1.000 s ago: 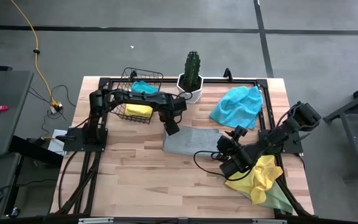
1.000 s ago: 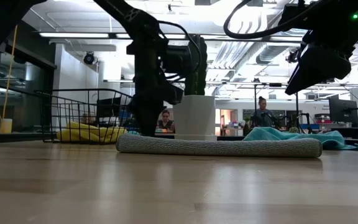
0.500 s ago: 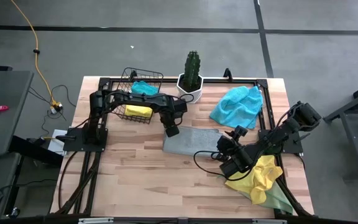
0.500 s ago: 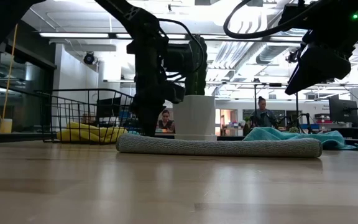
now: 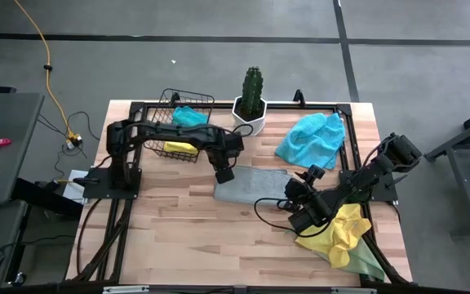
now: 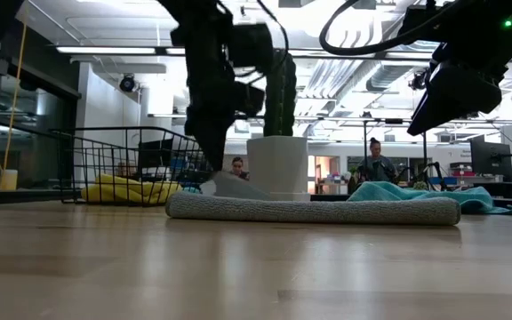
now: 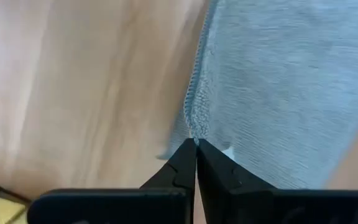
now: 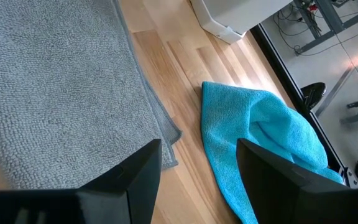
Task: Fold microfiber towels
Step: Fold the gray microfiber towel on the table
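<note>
**Left gripper pinches the grey towel's corner; no readable writing in view**

The grey towel lies folded flat on the wooden table, just in front of the white pot of the cactus. The left gripper is at the towel's corner on the basket side, its fingers pressed together on the stitched edge of the cloth. In the low view that corner is lifted slightly off the rest of the towel, which otherwise lies as a long flat roll on the tabletop.

The right gripper hangs above the table at the grey towel's opposite end, its fingers spread apart with nothing between them.

Other towels, placed from the grey towel:
- A turquoise towel lies crumpled beyond it, beside the cactus pot.
- A yellow towel is bunched past the right gripper, partly over a pale green one at the table's edge.
- A wire basket stands on the left arm's side, holding a yellow cloth and a turquoise one.

No brand, label or lettering can be made out on any towel, the pot, the basket or the arms. People sit in the room behind the table.
</note>
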